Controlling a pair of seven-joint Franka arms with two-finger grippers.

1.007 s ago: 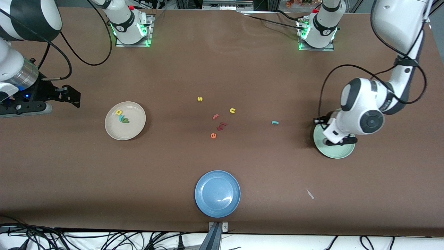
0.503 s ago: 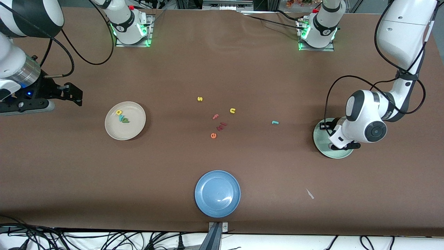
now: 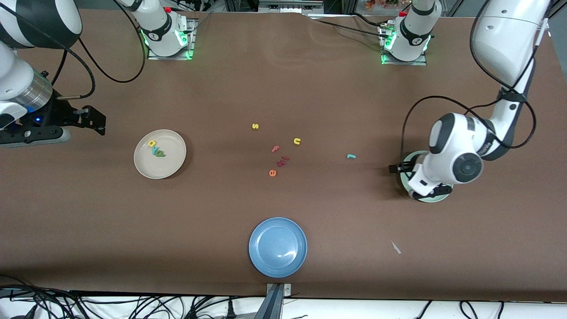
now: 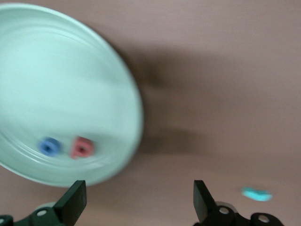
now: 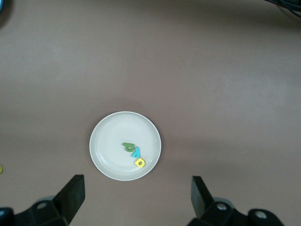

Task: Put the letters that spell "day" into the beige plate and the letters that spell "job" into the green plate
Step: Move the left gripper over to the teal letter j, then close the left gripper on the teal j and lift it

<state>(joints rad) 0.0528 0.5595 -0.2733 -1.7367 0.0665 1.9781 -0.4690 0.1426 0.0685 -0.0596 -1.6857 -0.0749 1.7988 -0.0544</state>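
The beige plate [image 3: 172, 163] [image 5: 110, 136] holds the yellow "d" [image 3: 152, 143] [image 5: 139, 163], the teal "y" [image 3: 155, 150] [image 5: 136, 152] and the green "a" [image 3: 161, 154] [image 5: 127, 146]. The green plate [image 3: 432, 199] [image 4: 56, 80] is mostly covered by the left arm; in it lie the blue "o" [image 4: 49, 146] and the red "b" [image 4: 82, 147]. The teal "j" [image 3: 351, 156] [image 4: 257, 194] lies on the table beside that plate, toward the middle. My left gripper [image 3: 414, 179] [image 4: 139, 193] hangs open and empty over the plate's rim. My right gripper [image 3: 95, 120] [image 5: 136, 193] waits open over bare table at the right arm's end.
A blue plate [image 3: 277, 247] sits near the front edge. In the middle lie a yellow "s" [image 3: 255, 126], a yellow "n" [image 3: 297, 141], a pink "f" [image 3: 275, 149], an orange "e" [image 3: 272, 173] and small reddish pieces [image 3: 283, 160]. A white scrap [image 3: 395, 247] lies nearer the front.
The left gripper has opened and its hand has shifted over the green plate's rim toward the middle of the table. The right arm has hardly moved.
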